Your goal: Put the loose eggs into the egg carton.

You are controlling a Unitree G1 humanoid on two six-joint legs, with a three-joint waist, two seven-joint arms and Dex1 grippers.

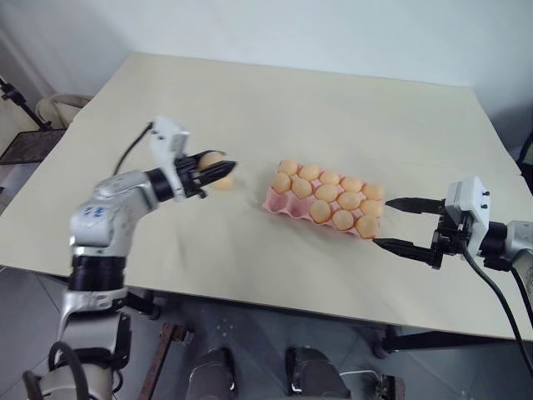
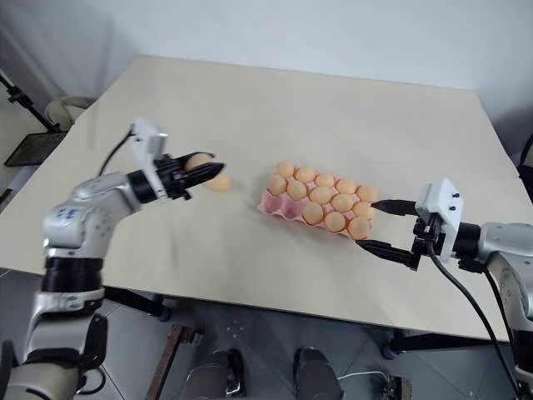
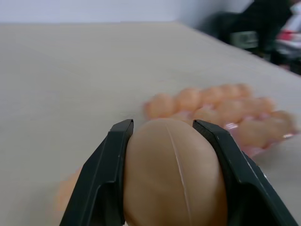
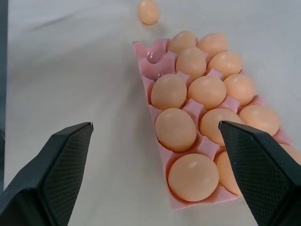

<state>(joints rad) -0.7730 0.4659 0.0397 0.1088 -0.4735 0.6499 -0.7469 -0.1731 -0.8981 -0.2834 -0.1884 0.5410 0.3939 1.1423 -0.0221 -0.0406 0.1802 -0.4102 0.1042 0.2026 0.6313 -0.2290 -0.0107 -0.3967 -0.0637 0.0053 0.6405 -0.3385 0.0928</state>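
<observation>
Left gripper [image 1: 225, 172] pinches 1 smooth pale-orange egg [image 1: 211, 161] left of the pink scalloped egg carton [image 4: 155, 59]; squeezing harder could crack it.

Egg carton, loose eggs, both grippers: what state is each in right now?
Pink scalloped plastic egg carton: flat on the table, a corner cup and the one next to it empty, the cups in view otherwise filled.
Held pale orange-tan egg: clamped between the left gripper's fingers, lifted off the table.
Loose pale orange-tan egg: lying on the table, apart from the carton.
Left gripper: shut on the egg.
Right gripper: open, empty, beside the carton.
</observation>
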